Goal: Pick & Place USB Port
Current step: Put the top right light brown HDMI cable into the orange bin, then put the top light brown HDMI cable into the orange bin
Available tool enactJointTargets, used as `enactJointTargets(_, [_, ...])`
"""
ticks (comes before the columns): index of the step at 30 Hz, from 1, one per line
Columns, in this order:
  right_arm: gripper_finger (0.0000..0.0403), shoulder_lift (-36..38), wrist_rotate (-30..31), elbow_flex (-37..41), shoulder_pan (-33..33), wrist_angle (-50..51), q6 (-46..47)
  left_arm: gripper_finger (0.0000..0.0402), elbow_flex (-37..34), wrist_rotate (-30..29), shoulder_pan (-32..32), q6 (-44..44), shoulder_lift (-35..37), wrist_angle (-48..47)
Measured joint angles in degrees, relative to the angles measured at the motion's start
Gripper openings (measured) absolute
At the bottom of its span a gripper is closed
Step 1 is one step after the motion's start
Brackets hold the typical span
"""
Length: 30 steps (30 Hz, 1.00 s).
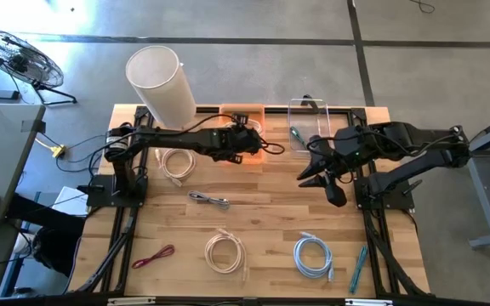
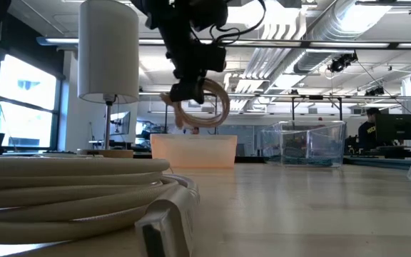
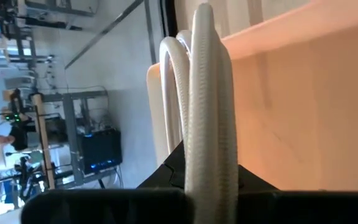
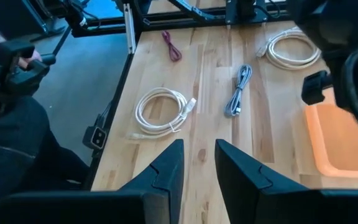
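Observation:
My left gripper hangs over the orange bin at the table's far edge, shut on a cream coiled cable. In the low view the coil dangles above the bin. In the left wrist view its loops rise between my fingers with the bin wall behind. My right gripper is open in the air near the clear bin, touching nothing. Its wrist view looks down on cables lying on the wood. My left gripper pinches several loops of the cream coil between its two fingers, which lie across the strands. It comes from above, pointing down. The coil is lifted clear and hangs below the fingers, over the orange bin.
Loose on the table lie a white coil, a grey cable, a red cable, another white coil, a blue-white coil and a teal cable. A white cylinder stands at the far left.

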<state>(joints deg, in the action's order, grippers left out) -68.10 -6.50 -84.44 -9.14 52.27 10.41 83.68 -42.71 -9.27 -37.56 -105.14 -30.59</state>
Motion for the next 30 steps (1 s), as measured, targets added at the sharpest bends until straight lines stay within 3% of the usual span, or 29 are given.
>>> enactJointTargets(7, [0.0083, 0.0, 0.4, 0.0, -1.2, 0.4, -0.3, 0.0012, 0.0, 3.2, -1.4, -1.7, 0.1, -0.2])
enactJointTargets(16, [0.0083, 0.0, 0.3, 0.0, -1.1, 0.8, -0.4, 0.0096, 0.0, 13.1, -4.8, -1.1, 0.1, -1.1])
enactJointTargets(21, [0.0083, 0.0, 0.2, 0.0, -1.1, 1.6, -0.4, 0.0121, 0.0, 13.3, -5.0, -1.1, 0.1, -0.9])
enactJointTargets(30, [0.0083, 0.0, 0.0, 0.0, -1.1, 1.7, -0.4, 0.0126, 0.0, 13.8, -5.0, -1.1, 0.1, -0.9])
